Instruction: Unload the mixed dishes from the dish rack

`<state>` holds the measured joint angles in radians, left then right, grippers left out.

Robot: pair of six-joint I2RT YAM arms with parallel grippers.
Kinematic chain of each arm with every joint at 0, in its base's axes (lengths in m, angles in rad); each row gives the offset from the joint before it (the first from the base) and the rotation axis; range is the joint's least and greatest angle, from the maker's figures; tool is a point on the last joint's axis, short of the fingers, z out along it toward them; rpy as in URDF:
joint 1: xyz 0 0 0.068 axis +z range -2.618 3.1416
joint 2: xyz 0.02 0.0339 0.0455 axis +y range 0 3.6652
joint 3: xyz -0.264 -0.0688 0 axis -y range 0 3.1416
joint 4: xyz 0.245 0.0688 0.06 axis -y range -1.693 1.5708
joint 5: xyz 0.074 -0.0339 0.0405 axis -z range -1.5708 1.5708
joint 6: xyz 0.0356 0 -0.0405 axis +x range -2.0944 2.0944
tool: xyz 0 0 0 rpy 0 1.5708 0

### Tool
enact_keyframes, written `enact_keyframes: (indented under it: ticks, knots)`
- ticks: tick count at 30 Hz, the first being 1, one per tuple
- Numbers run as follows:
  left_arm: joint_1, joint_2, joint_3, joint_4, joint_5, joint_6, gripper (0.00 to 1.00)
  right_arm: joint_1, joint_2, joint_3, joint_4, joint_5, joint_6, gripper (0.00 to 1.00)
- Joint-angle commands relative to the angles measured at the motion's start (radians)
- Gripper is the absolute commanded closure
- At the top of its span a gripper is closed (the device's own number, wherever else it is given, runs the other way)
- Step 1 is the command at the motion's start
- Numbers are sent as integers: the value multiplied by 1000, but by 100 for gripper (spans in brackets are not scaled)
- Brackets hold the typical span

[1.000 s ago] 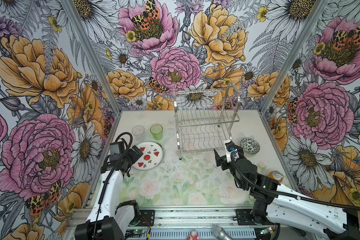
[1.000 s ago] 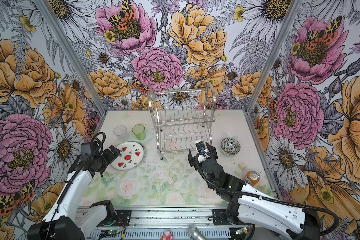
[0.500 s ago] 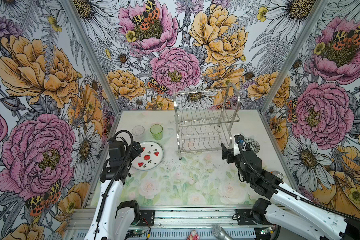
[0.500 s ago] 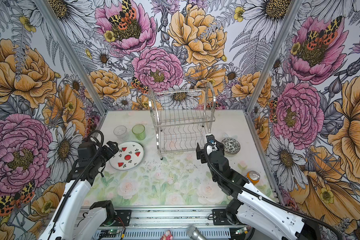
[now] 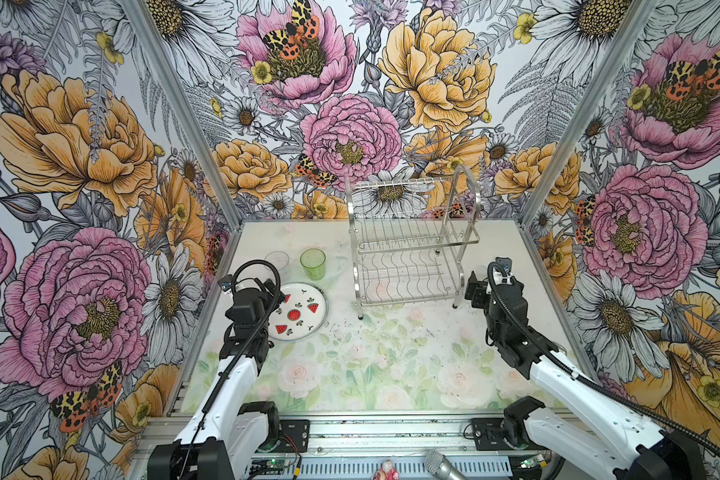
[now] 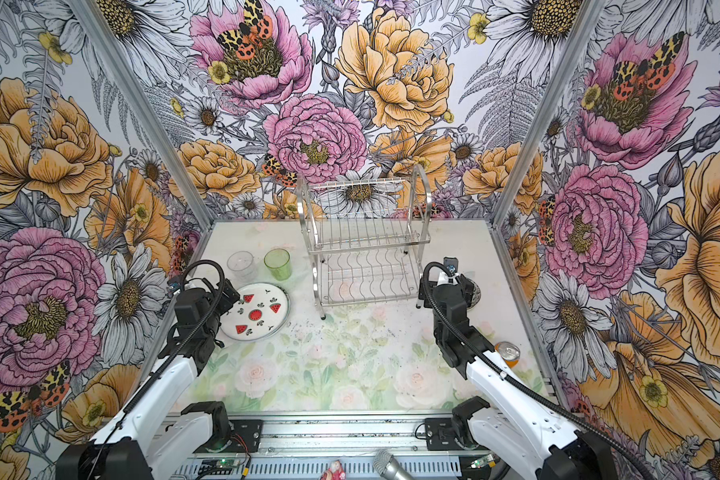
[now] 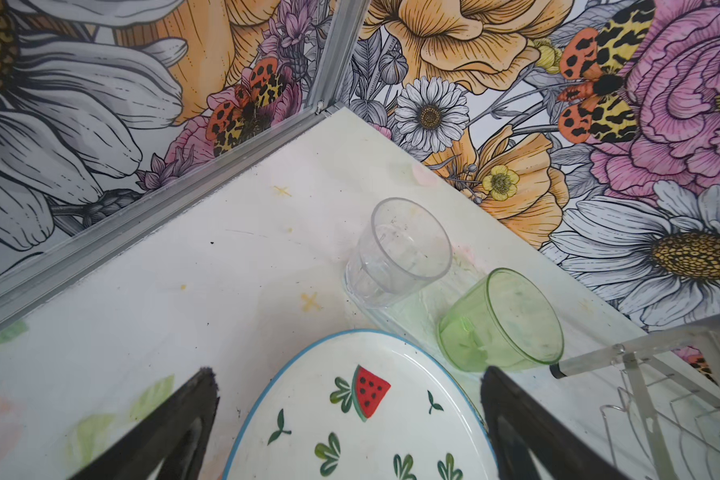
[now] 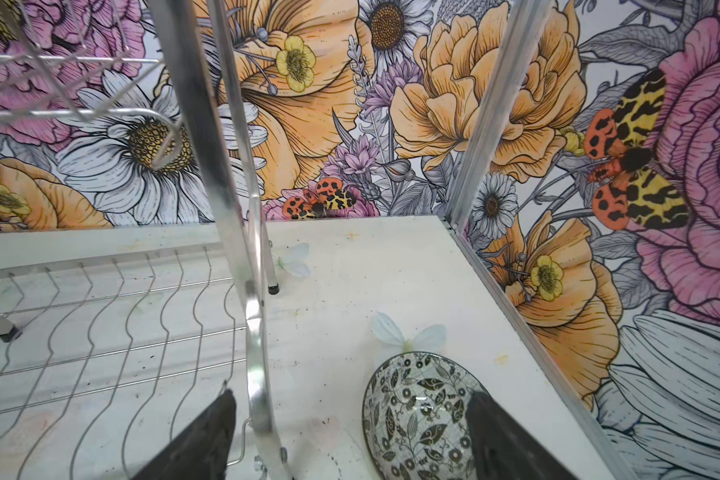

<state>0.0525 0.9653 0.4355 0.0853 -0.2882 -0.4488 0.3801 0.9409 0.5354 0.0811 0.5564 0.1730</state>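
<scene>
The chrome dish rack [image 5: 412,249] stands at the back of the table with both tiers bare. A watermelon-print plate [image 5: 298,311] lies flat to its left. Behind the plate stand a green tumbler [image 5: 312,264] and a clear tumbler [image 5: 277,259]. My left gripper [image 7: 348,374] hangs open over the plate's near-left edge, holding nothing. My right gripper [image 8: 352,395] is open beside the rack's right end. In the right wrist view the rack's arched leg [image 8: 254,332] and a black-white patterned bowl [image 8: 416,415] both show between its fingers. That bowl [image 6: 474,295] is mostly hidden behind the arm in a top view.
An orange drink can [image 6: 508,353] stands near the right wall, behind the right arm. Floral walls with metal corner posts [image 8: 487,104] close in the table on three sides. The rack's foot [image 7: 558,370] sits close to the green tumbler [image 7: 504,320].
My right gripper has swung back and to the right, from just in front of the rack's right corner to the rack's right end over the bowl. My left arm has drawn up and turned over the plate's edge.
</scene>
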Motion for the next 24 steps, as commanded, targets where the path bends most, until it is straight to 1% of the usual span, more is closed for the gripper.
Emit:
enact_keyframes:
  ticks: [1,3,7,11,12,15,19,20,21,22,24]
  knots:
    - [23,43,-39,196,-49,100,1,-25,31,-23,117,31,9,12]
    - [37,74,-64,265,-18,129,1,-35,51,-48,178,36,-5,12]
    - [44,112,-88,338,25,193,1,-55,87,-103,279,87,-20,12]
    - [49,161,-126,471,70,257,1,-87,131,-169,400,124,-36,12]
    - [56,179,-128,494,72,257,1,-96,146,-178,421,125,-37,12]
    - [77,245,-123,559,130,251,1,-132,197,-184,463,118,-29,12]
    - [85,364,-104,675,153,251,1,-173,295,-183,552,109,-30,12]
    - [89,394,-80,676,171,262,1,-186,323,-178,574,104,-26,11]
    - [90,411,-51,637,173,270,1,-196,351,-166,576,96,-25,11]
    - [92,429,-39,638,170,271,1,-203,377,-156,576,101,-26,11]
    - [99,463,-41,687,180,269,1,-213,424,-134,590,108,-45,11]
